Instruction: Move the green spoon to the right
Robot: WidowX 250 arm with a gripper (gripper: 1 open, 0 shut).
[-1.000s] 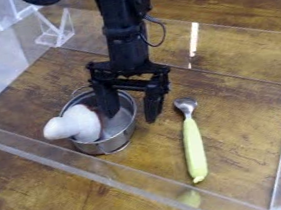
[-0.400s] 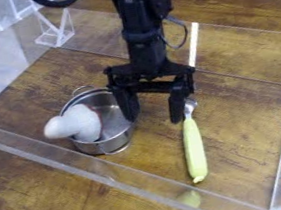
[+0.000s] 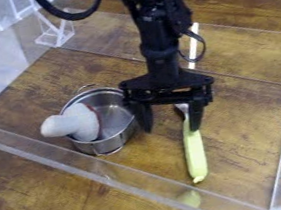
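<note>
1. Green spoon (image 3: 196,156): lies flat on the worktop (image 3: 122,181), beside the pot (image 3: 99,121), apart from it. Handle end points to the near edge; bowl end mostly hidden behind the end effector (image 3: 171,130).
2. End effector: fingers spread wide, part of the spoon's bowl end seen between them. Over the bowl end of the spoon; one finger near the pot, the other by the spoon. Contact with the spoon: cannot tell.
3. Weight: likely light, plastic handle plus a small metal bowl. Should lift or slide with little effort.
4. Stiffness: handle looks rigid, shouldn't bend. Not fragile; moderate squeeze fine.
5. Slip: handle looks smooth and rounded, may roll or twist in the grip. Bowl end probably slicker and uneven, poor hold.
6. Where to grip: across the handle, upper to middle part, fingers on its two long sides. Gripping far from the middle may let one end droop or swing.
7. Low profile, so fingers need to go right down to the worktop.
8. Watch the pot and the white object (image 3: 69,120) in it when closing.
</note>
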